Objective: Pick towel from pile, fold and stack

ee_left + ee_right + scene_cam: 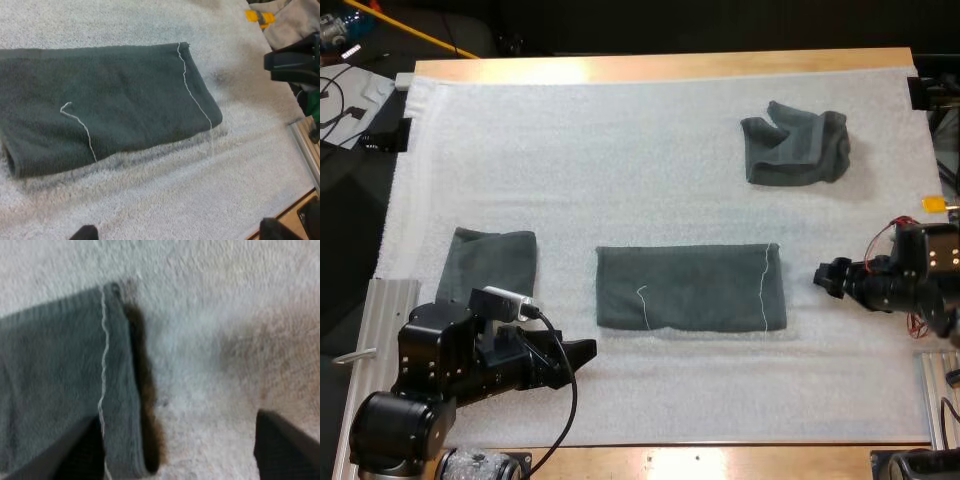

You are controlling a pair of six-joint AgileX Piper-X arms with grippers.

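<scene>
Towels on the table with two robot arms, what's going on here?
Two robot arms are folding towels. A long folded towel lies flat in the middle of the white mat, between the open left gripper and the open right gripper. Neither is gripping it. A smaller folded towel sits at the left, and a crumpled towel lies at the far right.

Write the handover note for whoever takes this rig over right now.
Left gripper: open, holding nothing, near the middle towel's near left corner.
Right gripper: open, holding nothing, just off that towel's right end.
Things: the middle towel lies folded flat at the centre of the mat; the left towel lies folded at the mat's left side; the crumpled towel sits at the far right.
Done: middle towel folded into a long strip, not yet to its final size or stacked.
Left: probably fold it across, stack it on the left towel, then fold the crumpled towel.
</scene>
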